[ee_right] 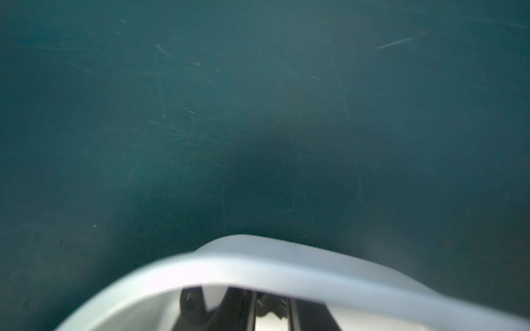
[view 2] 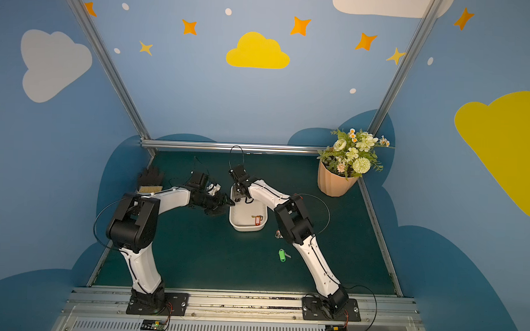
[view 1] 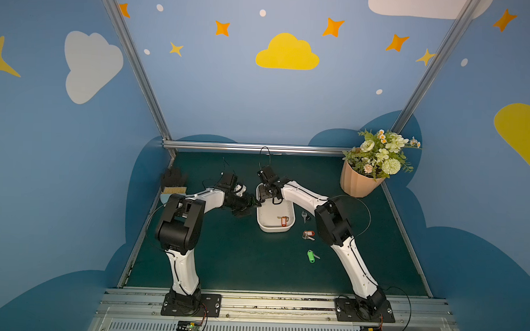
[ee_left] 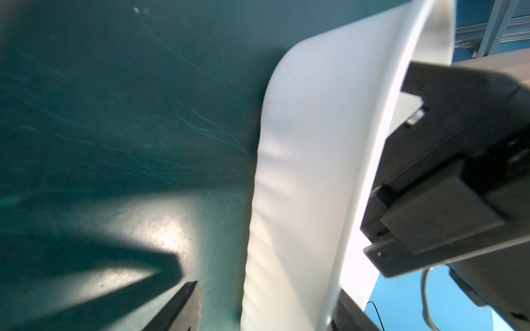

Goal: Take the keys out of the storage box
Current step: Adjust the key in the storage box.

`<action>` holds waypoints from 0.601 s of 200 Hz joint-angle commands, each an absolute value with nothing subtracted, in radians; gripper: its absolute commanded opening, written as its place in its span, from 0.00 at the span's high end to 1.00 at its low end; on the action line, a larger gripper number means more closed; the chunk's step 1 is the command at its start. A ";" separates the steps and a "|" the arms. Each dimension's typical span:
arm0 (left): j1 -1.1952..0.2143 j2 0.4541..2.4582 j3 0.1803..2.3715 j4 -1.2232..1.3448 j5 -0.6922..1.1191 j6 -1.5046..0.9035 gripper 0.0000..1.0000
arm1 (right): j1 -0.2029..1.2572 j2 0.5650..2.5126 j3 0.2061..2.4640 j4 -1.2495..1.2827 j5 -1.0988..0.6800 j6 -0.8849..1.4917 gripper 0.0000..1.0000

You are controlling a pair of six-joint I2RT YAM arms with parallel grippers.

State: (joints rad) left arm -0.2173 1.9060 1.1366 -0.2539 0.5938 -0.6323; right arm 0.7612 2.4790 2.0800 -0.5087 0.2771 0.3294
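In both top views a smooth white storage box (view 1: pixel 273 228) with rounded corners sits mid-frame on a dark green, scuffed mat (view 1: pixel 224 255). A silver red-tagged key (view 1: pixel 283 221) lies in its lower right corner, well apart from the right pincer (view 1: pixel 265 197), which dips into the box's upper end. A green-tagged key (view 2: pixel 282 255) lies on the mat below the box.

Left wrist view: the left pincer (ee_left: pixel 263 298) stands wide, with the glossy box wall between its black fingers (ee_left: pixel 183 309).

Right wrist view: the blurred, curved rim arcs along the bottom edge with the right pincer inside it. I cannot tell how wide it stands.
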 commanded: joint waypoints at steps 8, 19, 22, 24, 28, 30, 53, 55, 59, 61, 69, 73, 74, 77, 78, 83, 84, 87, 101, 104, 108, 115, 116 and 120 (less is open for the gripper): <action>-0.221 1.920 1.156 -0.276 0.592 -0.616 0.28 | 0.761 2.459 2.061 -0.572 0.310 0.355 0.81; -0.221 1.919 1.156 -0.275 0.591 -0.615 0.28 | 0.760 2.442 2.046 -0.579 0.310 0.366 0.81; -0.222 1.918 1.156 -0.276 0.591 -0.615 0.28 | 0.759 2.437 2.041 -0.579 0.310 0.369 0.81; -0.222 1.918 1.156 -0.276 0.591 -0.615 0.28 | 0.759 2.434 2.038 -0.580 0.310 0.371 0.81; -0.222 1.919 1.157 -0.276 0.590 -0.616 0.28 | 0.758 2.427 2.031 -0.583 0.310 0.375 0.81; -0.222 1.918 1.157 -0.276 0.591 -0.615 0.28 | 0.757 2.425 2.029 -0.584 0.310 0.376 0.81; -0.221 1.918 1.157 -0.276 0.589 -0.615 0.28 | 0.747 2.390 1.986 -0.604 0.310 0.405 0.81; -0.222 1.917 1.157 -0.276 0.588 -0.615 0.28 | 0.747 2.388 1.982 -0.605 0.310 0.407 0.81; -0.221 1.917 1.157 -0.276 0.588 -0.615 0.28 | 0.745 2.383 1.976 -0.605 0.310 0.409 0.81; -0.221 1.917 1.157 -0.276 0.588 -0.615 0.28 | 0.745 2.381 1.972 -0.605 0.311 0.411 0.81; -0.224 1.919 1.158 -0.276 0.587 -0.617 0.28 | 0.740 2.372 1.960 -0.610 0.310 0.415 0.81; -0.224 1.919 1.158 -0.275 0.588 -0.617 0.28 | 0.738 2.368 1.956 -0.613 0.307 0.417 0.81; -0.224 1.918 1.158 -0.275 0.588 -0.617 0.28 | 0.738 2.367 1.955 -0.613 0.307 0.418 0.81; -0.224 1.919 1.159 -0.276 0.587 -0.617 0.28 | 0.736 2.365 1.950 -0.615 0.306 0.420 0.81; -0.224 1.919 1.159 -0.276 0.587 -0.618 0.28 | 0.736 2.363 1.948 -0.615 0.305 0.420 0.81; -0.224 1.919 1.160 -0.275 0.588 -0.618 0.28 | 0.734 2.361 1.941 -0.615 0.302 0.423 0.80; -0.224 1.918 1.160 -0.276 0.588 -0.617 0.28 | 0.733 2.359 1.940 -0.615 0.302 0.422 0.80; -0.223 1.920 1.160 -0.276 0.588 -0.618 0.28 | 0.732 2.356 1.937 -0.615 0.301 0.424 0.79; -0.225 1.920 1.162 -0.276 0.587 -0.617 0.28 | 0.727 2.346 1.925 -0.615 0.298 0.429 0.78; -0.224 1.920 1.163 -0.277 0.587 -0.618 0.28 | 0.725 2.345 1.924 -0.616 0.297 0.429 0.78; -0.225 1.921 1.164 -0.278 0.588 -0.617 0.28 | 0.723 2.342 1.924 -0.616 0.297 0.429 0.78; -0.225 1.921 1.164 -0.279 0.588 -0.617 0.28 | 0.720 2.336 1.924 -0.619 0.299 0.429 0.78; -0.225 1.921 1.164 -0.278 0.588 -0.617 0.28 | 0.719 2.335 1.924 -0.620 0.300 0.429 0.78; -0.227 1.921 1.166 -0.281 0.587 -0.616 0.28 | 0.718 2.331 1.923 -0.620 0.301 0.430 0.78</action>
